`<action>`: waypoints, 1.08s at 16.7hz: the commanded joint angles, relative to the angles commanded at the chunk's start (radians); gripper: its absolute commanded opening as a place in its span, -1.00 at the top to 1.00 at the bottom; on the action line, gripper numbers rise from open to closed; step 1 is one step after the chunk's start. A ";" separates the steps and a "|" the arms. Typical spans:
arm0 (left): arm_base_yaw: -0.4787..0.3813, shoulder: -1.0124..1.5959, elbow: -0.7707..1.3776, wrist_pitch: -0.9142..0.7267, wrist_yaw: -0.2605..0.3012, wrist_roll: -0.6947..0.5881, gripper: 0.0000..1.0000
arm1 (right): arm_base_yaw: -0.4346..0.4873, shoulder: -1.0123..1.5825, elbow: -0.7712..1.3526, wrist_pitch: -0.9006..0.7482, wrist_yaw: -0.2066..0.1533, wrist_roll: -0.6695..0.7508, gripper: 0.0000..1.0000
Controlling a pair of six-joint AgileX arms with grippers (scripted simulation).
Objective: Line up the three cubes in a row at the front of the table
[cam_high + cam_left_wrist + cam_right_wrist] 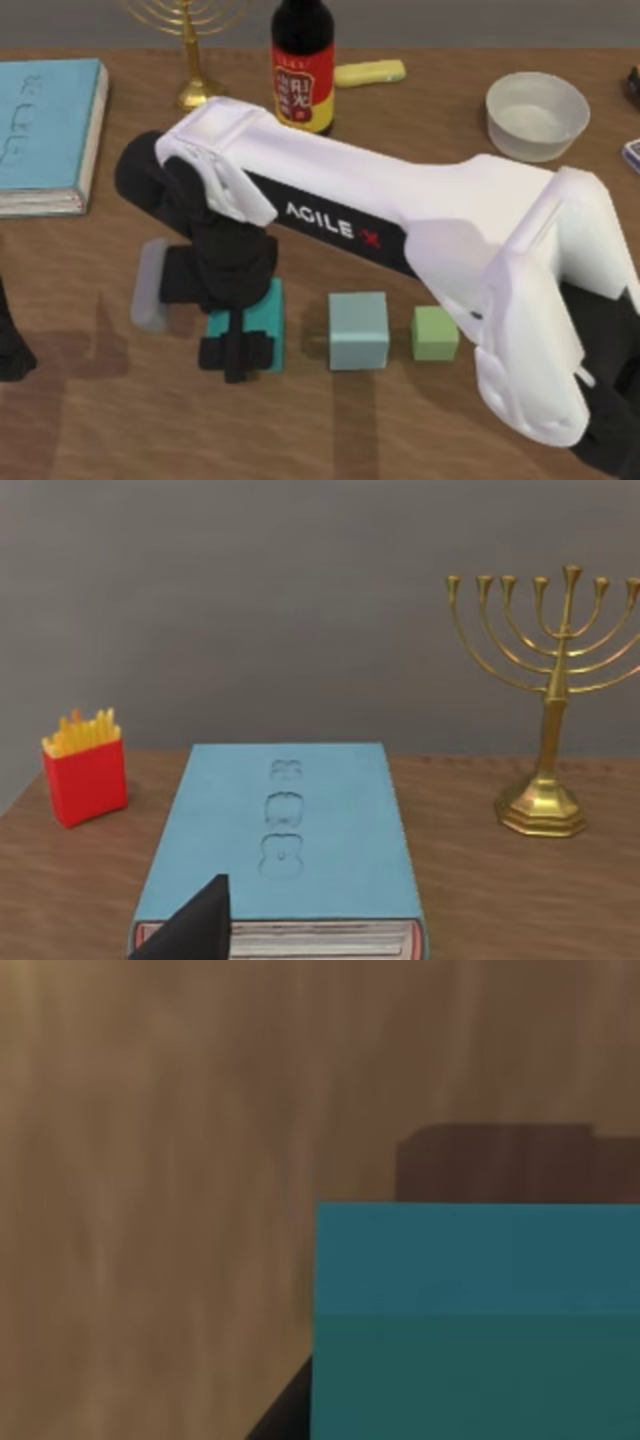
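Note:
Three cubes stand in a row on the table [100,420] near its front. The teal cube [268,318] is at the row's left end, the pale sky-blue cube [358,330] is in the middle, and the small light green cube [434,333] is at the right. My right arm reaches across from the right, and its gripper [237,350] is down over the teal cube and shut on it. In the right wrist view the teal cube [480,1320] fills the near corner with one dark finger [290,1415] flush against its side. My left gripper [8,350] is parked at the left edge, open.
A pale blue book [45,135] lies at the back left, also in the left wrist view [285,840]. A gold candelabrum [190,50], a dark bottle [302,65], a yellow bar [370,72] and a white bowl [536,115] line the back. A red fries box [85,775] stands beside the book.

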 joint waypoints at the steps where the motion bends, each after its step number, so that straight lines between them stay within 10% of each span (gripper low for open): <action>1: 0.000 0.000 0.000 0.000 0.000 0.000 -1.00 | 0.001 -0.009 -0.032 0.028 0.000 0.000 1.00; 7: 0.000 0.000 0.000 0.000 0.000 0.000 -1.00 | 0.002 -0.019 -0.065 0.061 0.000 -0.001 1.00; 18: 0.000 0.000 0.000 0.000 0.000 0.000 -1.00 | 0.002 -0.019 -0.065 0.061 0.000 -0.001 -0.66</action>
